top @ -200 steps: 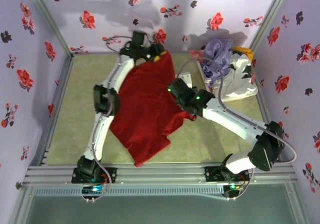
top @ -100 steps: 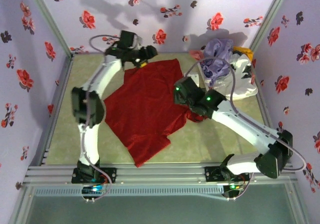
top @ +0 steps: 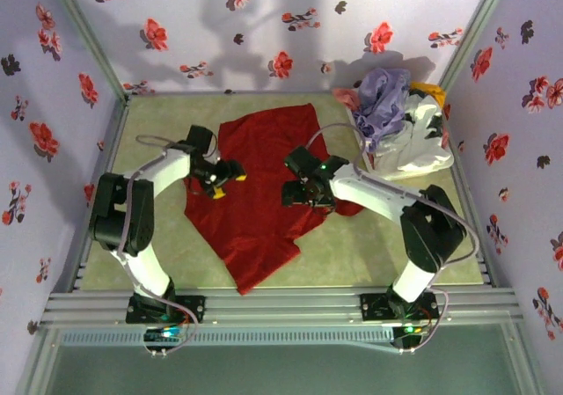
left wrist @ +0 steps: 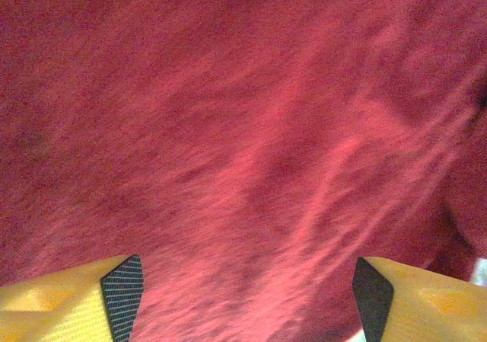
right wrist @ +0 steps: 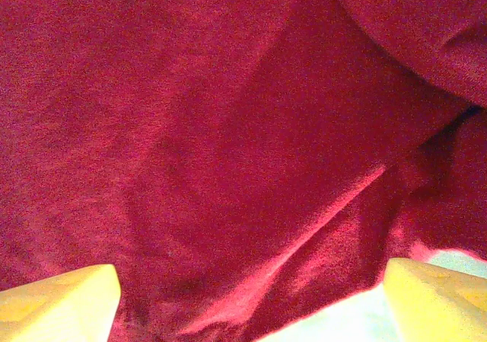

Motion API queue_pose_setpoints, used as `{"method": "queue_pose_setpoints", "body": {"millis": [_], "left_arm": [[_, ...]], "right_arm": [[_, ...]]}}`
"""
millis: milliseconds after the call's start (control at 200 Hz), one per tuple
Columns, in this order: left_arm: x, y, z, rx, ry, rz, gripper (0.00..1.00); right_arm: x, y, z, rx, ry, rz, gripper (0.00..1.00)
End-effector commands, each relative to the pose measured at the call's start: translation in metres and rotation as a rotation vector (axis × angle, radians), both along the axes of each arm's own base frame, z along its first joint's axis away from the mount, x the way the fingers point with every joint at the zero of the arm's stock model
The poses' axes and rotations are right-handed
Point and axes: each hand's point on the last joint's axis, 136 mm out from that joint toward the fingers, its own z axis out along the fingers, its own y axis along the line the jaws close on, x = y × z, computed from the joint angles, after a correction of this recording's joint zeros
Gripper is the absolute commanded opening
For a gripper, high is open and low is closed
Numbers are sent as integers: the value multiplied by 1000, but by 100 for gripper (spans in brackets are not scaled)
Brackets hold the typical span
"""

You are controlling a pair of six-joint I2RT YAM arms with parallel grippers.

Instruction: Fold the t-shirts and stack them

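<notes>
Two pincers hang over the red shirt (top: 264, 144), which lies spread but rumpled in the middle of the desk (top: 352, 245). Left pincer (top: 224, 185) is over its left side, fingers wide apart, gripping nothing; right pincer (top: 296, 193) is near the right sleeve, likewise gaping and empty. A lavender shirt (top: 383, 96) sits heaped on the white basket (top: 422, 153) at the far right. That red cloth looks soft, light and limp; it'll sag, so pinch a hem or corner, not the flat middle.
</notes>
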Motion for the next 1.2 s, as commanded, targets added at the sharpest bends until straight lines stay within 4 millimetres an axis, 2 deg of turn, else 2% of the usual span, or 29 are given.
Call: {"method": "queue_pose_setpoints", "body": {"millis": [0,110,280,355,490,605,820,965,1105,1195], "left_arm": [[11,5,15,-4,-94,55,76],[9,20,0,21,-73,76,77],[18,60,-14,36,-7,101,77],[21,72,-15,36,-2,87,77],[25,84,-11,-33,2,88,77],[27,96,-14,-41,13,106,77],[28,84,-1,1,-13,54,76],[19,83,-9,150,-12,51,76],[15,56,-15,148,-33,37,76],[8,48,-24,160,-22,46,77]], "right_arm": [[10,11,2,75,44,-25,91],[18,10,-5,66,57,-18,91],[24,7,-12,75,90,-36,91],[26,10,-4,109,79,-34,90],[28,26,21,219,46,-5,89],[32,27,33,213,28,8,89],[37,19,38,194,4,7,89],[40,10,41,194,-9,-13,89],[44,2,45,190,-20,-20,89],[46,-3,48,190,-25,-32,89]]}}
